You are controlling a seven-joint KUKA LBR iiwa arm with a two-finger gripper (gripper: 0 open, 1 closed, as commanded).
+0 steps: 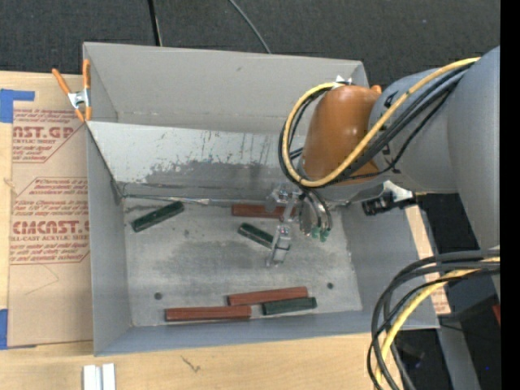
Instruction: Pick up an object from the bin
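Observation:
My gripper [282,229] hangs low over the middle right of the bin floor, open. One fingertip [279,252] points toward the front and the other sits toward the back wall. A short dark green stick [255,234] lies slanted just to its left, with its right end reaching in by the fingers; nothing is gripped. A red-brown stick [257,210] lies flat just behind, close to the back wall, with its right end hidden by the gripper.
Another dark green stick [158,216] lies at the back left. Along the front wall lie a long red-brown stick [208,314], a shorter red-brown one [268,297] and a dark green one [289,305]. The arm's orange cover and cables overhang the bin's right side.

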